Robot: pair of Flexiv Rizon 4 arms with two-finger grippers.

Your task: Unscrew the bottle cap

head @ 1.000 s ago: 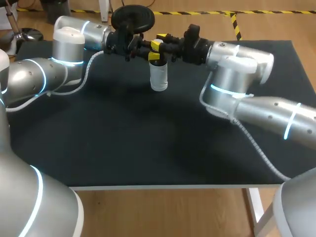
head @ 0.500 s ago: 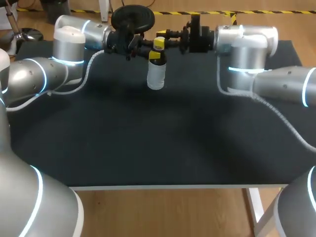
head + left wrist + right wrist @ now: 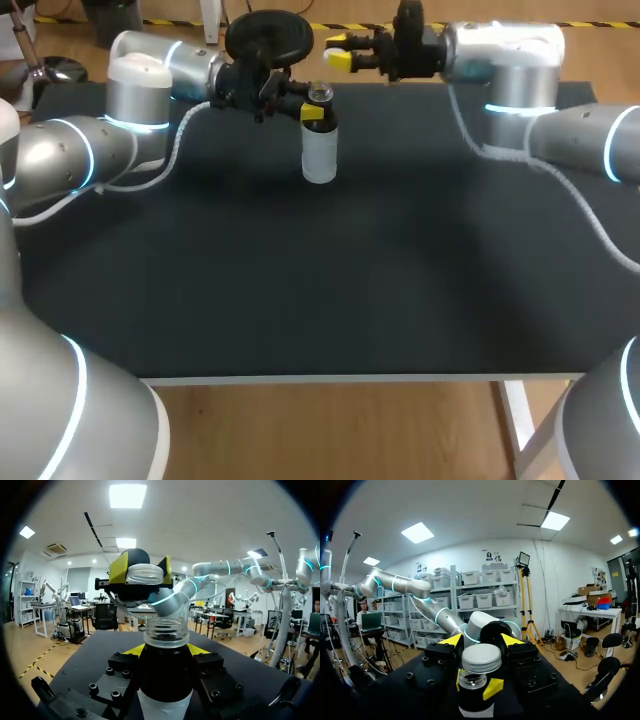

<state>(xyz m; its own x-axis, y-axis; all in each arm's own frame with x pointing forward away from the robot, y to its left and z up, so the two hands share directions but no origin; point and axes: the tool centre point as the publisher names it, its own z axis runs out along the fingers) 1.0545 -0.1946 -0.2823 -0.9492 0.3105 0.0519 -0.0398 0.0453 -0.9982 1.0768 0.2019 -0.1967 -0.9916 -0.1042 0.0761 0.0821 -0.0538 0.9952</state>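
left gripper (image 3: 314,112) pinches the neck of the one white bottle (image 3: 319,155), upright at the black table's (image 3: 300,290) far side, mouth open | right gripper (image 3: 340,52), just above and beyond the bottle, apart from it, clamps the one cap (image 3: 481,658)

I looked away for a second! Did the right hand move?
Yes. The right hand pulled up and away from the bottle, which stayed put, taking the cap with it.
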